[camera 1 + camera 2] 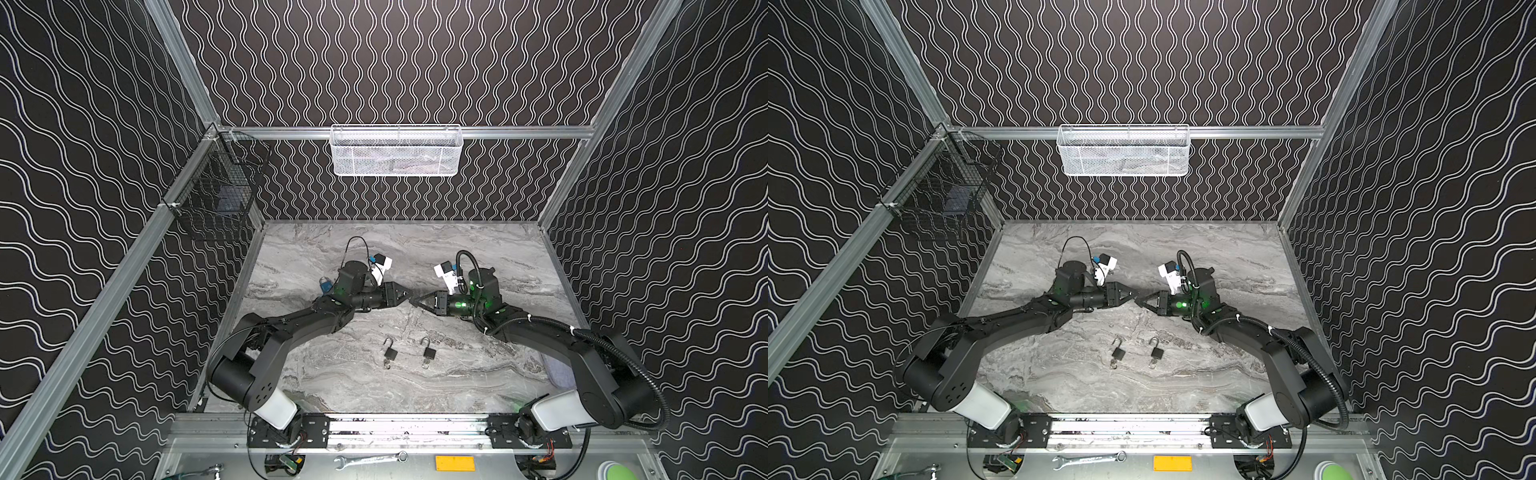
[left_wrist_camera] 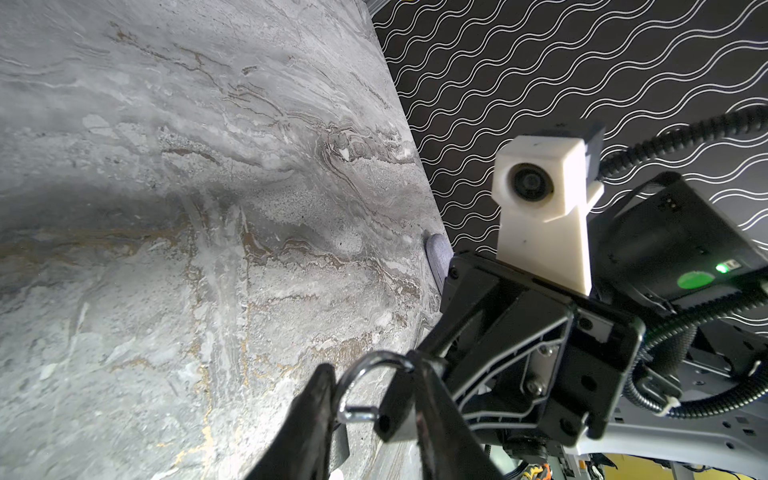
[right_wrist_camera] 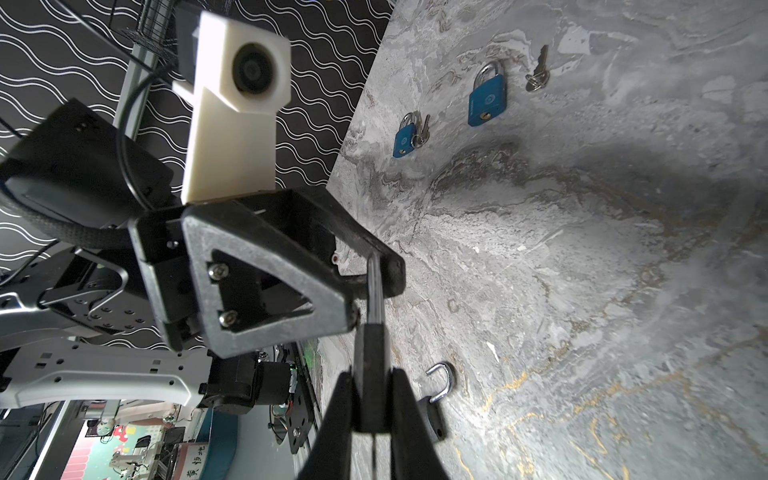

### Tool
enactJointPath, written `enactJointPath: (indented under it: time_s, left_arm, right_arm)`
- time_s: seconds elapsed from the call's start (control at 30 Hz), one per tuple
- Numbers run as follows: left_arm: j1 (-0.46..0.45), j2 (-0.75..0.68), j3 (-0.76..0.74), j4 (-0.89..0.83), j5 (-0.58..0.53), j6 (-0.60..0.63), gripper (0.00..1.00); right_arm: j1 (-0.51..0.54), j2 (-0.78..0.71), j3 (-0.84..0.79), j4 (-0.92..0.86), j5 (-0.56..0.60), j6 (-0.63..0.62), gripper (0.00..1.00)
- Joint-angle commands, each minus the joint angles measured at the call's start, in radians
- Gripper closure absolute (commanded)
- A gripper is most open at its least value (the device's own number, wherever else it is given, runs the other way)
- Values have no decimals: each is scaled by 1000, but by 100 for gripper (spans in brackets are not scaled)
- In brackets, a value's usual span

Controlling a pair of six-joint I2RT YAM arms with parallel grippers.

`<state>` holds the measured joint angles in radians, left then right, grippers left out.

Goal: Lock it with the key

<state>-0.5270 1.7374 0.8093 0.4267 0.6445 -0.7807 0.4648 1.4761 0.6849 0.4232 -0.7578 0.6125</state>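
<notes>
A black padlock [image 3: 370, 374] hangs in the air over the middle of the table, and my right gripper [image 3: 372, 376] is shut on its body. My left gripper [image 2: 370, 374] meets it from the other side. One finger [image 2: 316, 399] presses the silver shackle [image 2: 365, 365] and the other lies against the body [image 2: 395, 411]. The shackle's free end stands just outside its hole. In both top views the two grippers [image 1: 409, 296] [image 1: 1139, 302] touch tip to tip. A loose key [image 3: 538, 70] lies beside a large blue padlock [image 3: 487, 102]. Whether a key sits in the held padlock is hidden.
Two black padlocks [image 1: 390, 353] [image 1: 429, 353] with open shackles lie nearer the front. A small blue padlock [image 3: 405, 137] with keys lies at the far left, partly behind my left arm [image 1: 325, 284]. A white mesh basket [image 1: 397, 151] and a black wire basket [image 1: 216, 195] hang on the walls.
</notes>
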Motion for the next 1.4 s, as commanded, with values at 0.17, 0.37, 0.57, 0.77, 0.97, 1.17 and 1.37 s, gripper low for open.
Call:
enactJointPath:
  time_s: [0.17,0.37,0.57,0.77,0.97,1.17,1.37]
  left_arm:
    - [10,-2,-3,57,21,-4,70]
    - [28,8,-19,95,36,-25,73]
    - [29,16,-19,102,42,-28,76]
    - [29,26,-21,113,50,-29,81]
    - [29,32,-22,131,58,-32,90]
    - [29,38,-21,123,63,-18,98]
    - [28,47,-32,139,64,-9,100]
  right_arm:
    - [1,6,13,6,-15,-12,100]
    - [1,4,10,3,-17,-16,100]
    - [1,2,13,2,-17,-13,100]
    - [0,2,20,-1,-19,-12,100]
    - [1,11,31,-7,-29,-10,100]
    - [-3,15,30,38,-59,29,100]
    - [-8,-1,30,52,-82,58,100]
